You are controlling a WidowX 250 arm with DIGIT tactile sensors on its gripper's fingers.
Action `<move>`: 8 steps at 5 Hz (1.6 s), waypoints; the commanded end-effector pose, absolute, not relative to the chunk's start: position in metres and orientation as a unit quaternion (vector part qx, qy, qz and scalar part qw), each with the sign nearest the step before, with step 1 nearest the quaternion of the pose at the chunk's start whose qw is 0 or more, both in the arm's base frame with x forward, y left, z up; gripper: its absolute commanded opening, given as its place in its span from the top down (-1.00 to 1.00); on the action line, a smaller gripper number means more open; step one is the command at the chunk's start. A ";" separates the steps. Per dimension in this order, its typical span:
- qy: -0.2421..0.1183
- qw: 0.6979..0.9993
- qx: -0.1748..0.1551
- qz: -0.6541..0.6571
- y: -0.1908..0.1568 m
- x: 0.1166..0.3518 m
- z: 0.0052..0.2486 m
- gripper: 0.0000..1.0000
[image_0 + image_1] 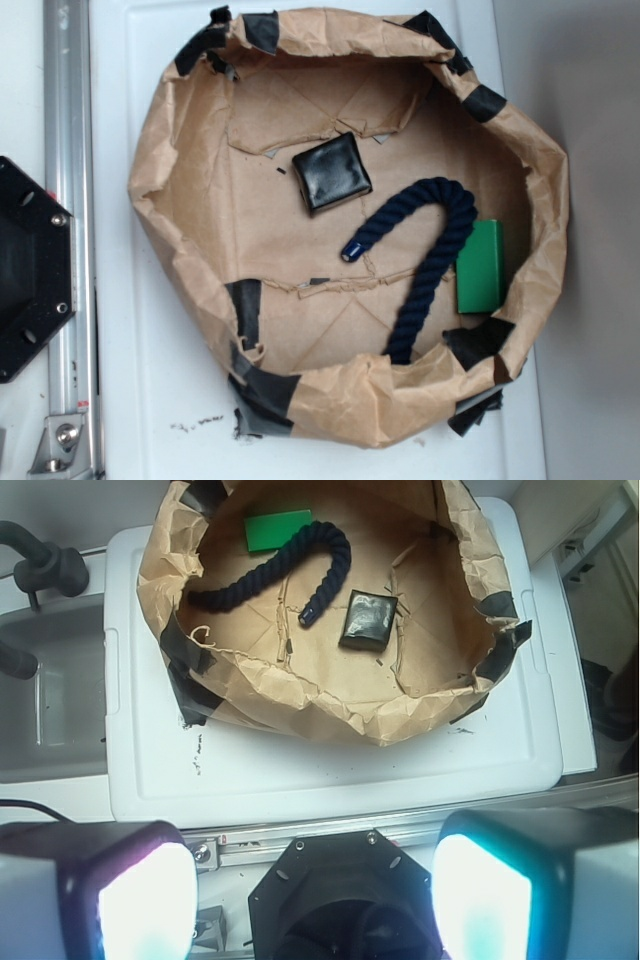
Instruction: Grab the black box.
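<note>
Well ahead of the jaws, spread wide and empty above the robot base, the black box [368, 618] lies flat inside the brown paper bowl [300, 705] on the white surface [330, 770], beside the navy rope [285, 570]; green box [277, 529] farther back.

A paper bowl [200, 200] sits on a table [130, 420] and fills most of the overhead frame. In it, the box [332, 174] lies just above centre. A rope [430, 230] curves to its lower right, one end near the box. A second box [482, 267] lies right of the rope, against the bowl's right wall.
</note>
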State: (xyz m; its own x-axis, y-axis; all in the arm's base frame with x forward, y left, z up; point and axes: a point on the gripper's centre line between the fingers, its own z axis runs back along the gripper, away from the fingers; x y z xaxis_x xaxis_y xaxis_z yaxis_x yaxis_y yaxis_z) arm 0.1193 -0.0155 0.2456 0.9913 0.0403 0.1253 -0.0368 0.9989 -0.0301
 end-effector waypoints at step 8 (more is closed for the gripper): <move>-0.102 0.971 -0.002 0.218 0.029 0.228 0.177 -1.00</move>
State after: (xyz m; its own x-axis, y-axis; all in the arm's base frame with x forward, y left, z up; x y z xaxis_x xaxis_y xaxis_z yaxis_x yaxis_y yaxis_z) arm 0.2279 0.0205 0.1704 0.8997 0.3968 0.1818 -0.3973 0.9170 -0.0353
